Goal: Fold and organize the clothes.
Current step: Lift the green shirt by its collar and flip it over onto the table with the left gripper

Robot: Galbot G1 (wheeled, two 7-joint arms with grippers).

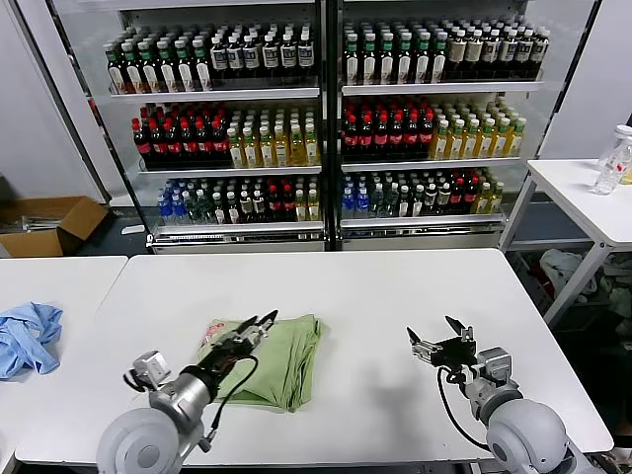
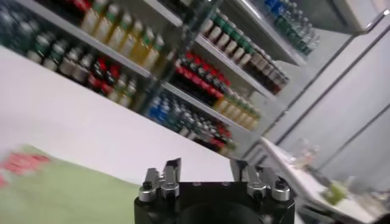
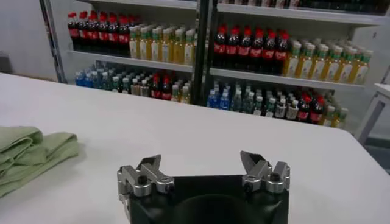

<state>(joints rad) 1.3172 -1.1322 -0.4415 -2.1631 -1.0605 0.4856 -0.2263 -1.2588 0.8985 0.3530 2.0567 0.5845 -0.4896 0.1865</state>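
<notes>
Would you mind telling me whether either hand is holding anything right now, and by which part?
Nothing is held. The left hand is open above the folded green shirt; the right hand is open over bare table.

Folded green polo shirt (image 1: pixel 276 357) on table

- The polo shirt (image 1: pixel 272 360) lies folded on the bench (image 1: pixel 395 296), left of centre, near the front edge.
- The left gripper (image 1: pixel 254 330) is over the shirt's left part; whether it touches the cloth is hard to tell.
- The right gripper (image 1: pixel 437 341) is over bare bench, well right of the shirt.
- A smaller garment (image 1: pixel 27 338) lies on a second bench (image 1: pixel 59 276) to the left.
- Bottle shelves (image 1: pixel 326 118) stand behind the benches.
- A side table (image 1: pixel 583 193) stands at the right rear.
</notes>
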